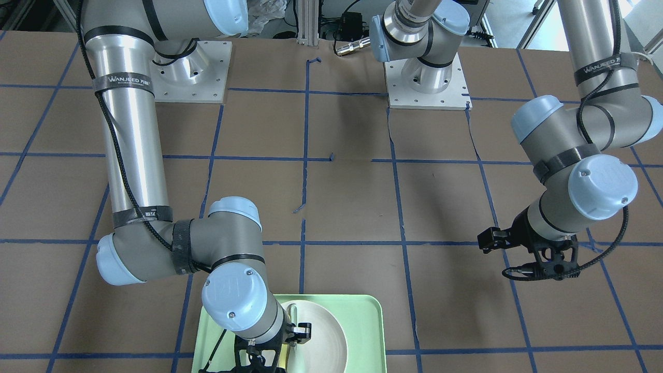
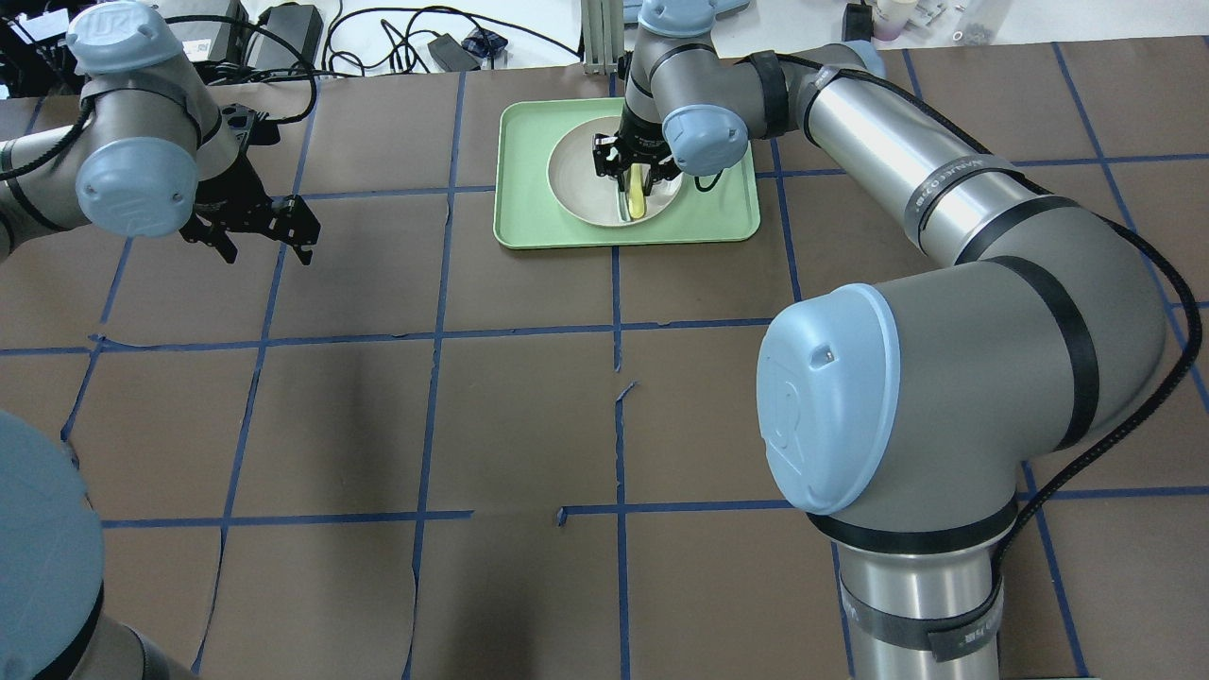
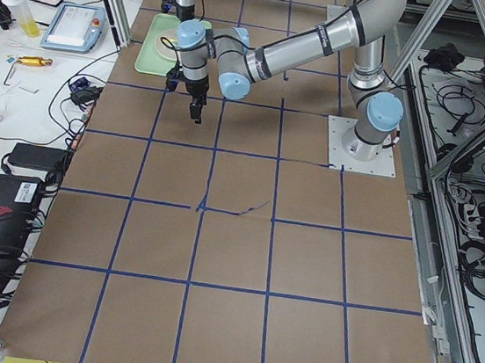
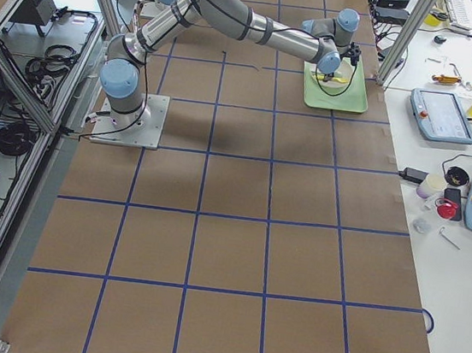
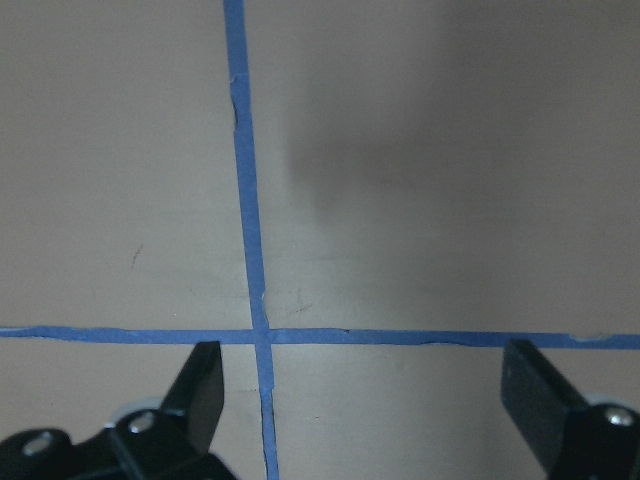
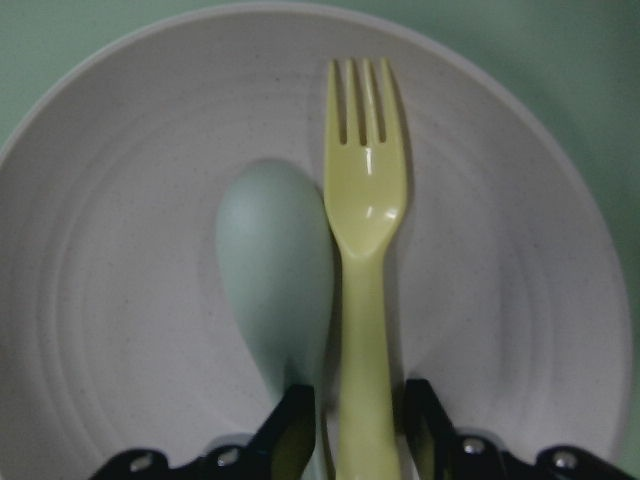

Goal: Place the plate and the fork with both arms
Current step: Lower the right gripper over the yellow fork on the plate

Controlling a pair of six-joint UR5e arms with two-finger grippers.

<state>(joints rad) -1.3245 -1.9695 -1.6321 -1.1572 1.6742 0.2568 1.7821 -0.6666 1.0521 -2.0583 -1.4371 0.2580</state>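
Observation:
The off-white plate (image 2: pixel 578 179) lies in the mint-green tray (image 2: pixel 529 222) at the far middle of the table. The yellow fork (image 6: pixel 365 230) lies in the plate, tines pointing away from the gripper, beside a pale grey-green spoon (image 6: pixel 275 260). My right gripper (image 6: pixel 358 432) is down in the plate with its jaws close on both sides of the fork's handle; the fork still rests flat. It also shows in the overhead view (image 2: pixel 635 178). My left gripper (image 2: pixel 267 241) is open and empty, hovering over bare table to the tray's left, and shows in its wrist view (image 5: pixel 365 390).
The brown table carries a blue tape grid (image 5: pixel 250 200). The two arm bases (image 1: pixel 427 83) stand on metal plates at the robot's side. The right arm's elbow (image 2: pixel 945 397) looms over the right half. Side benches hold tablets (image 4: pixel 437 115) and cables.

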